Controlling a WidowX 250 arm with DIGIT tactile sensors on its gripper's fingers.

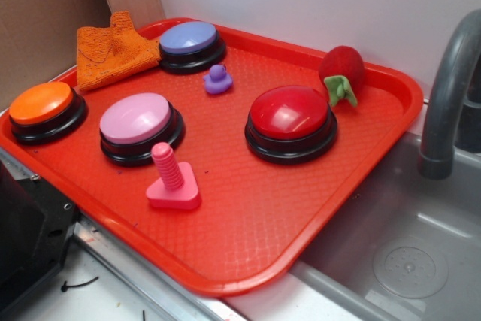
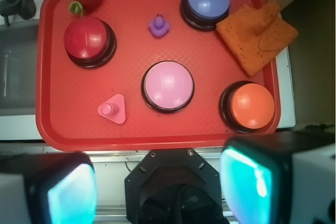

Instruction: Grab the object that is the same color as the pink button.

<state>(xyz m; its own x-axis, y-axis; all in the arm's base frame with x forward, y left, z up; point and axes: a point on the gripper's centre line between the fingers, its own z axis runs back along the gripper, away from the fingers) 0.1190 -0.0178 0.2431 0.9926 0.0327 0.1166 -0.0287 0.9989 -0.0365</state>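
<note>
Hot-pink bolt (image 1: 172,180), light-pink button (image 1: 138,121), red tray (image 1: 263,208).

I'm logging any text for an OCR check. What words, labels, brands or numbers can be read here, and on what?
None: no view shows readable text.
The pink button, red button, lavender-blue button and orange button have plain tops.
The pink toy bolt, purple duck, orange cloth and red tray carry no label or number.
</note>
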